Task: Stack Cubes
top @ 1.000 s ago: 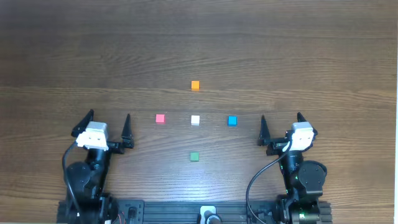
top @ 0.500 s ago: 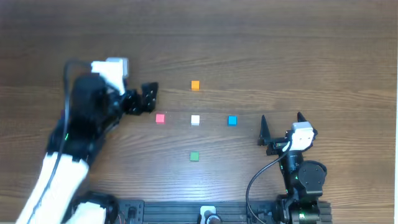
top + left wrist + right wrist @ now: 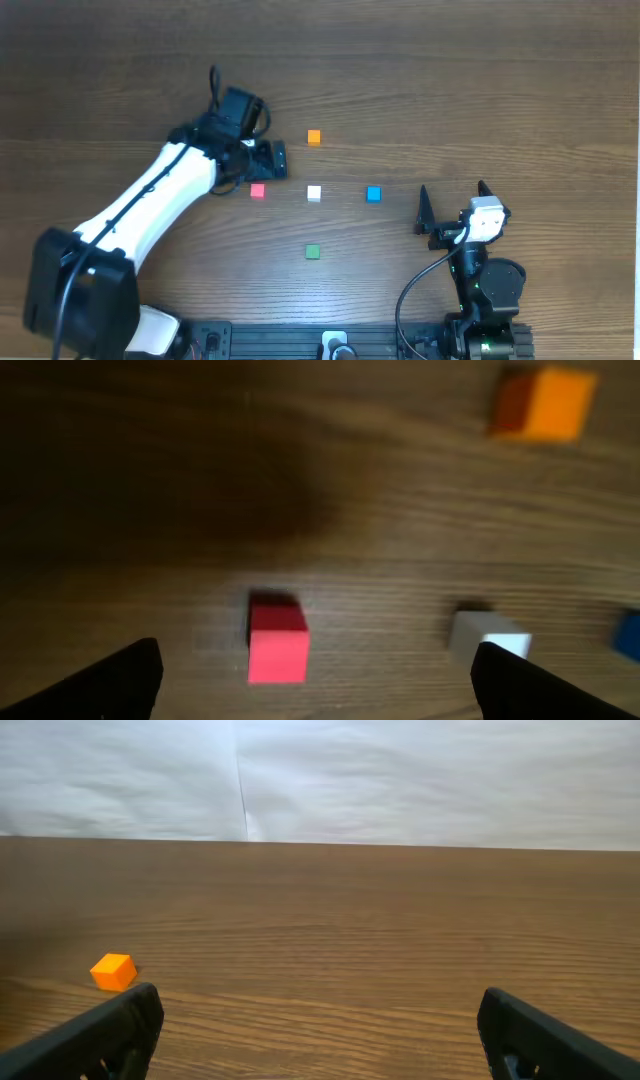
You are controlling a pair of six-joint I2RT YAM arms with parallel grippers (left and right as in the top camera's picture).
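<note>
The pink cube (image 3: 277, 640) is seen just ahead of the wide-open left end effector (image 3: 272, 160), between its jaws, slightly off centre.

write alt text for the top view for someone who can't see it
The left gripper, open, hangs by the pink cube on a wooden table. The orange cube, white cube, blue cube and green cube lie apart nearby, none stacked. The right gripper rests open near its base.
</note>
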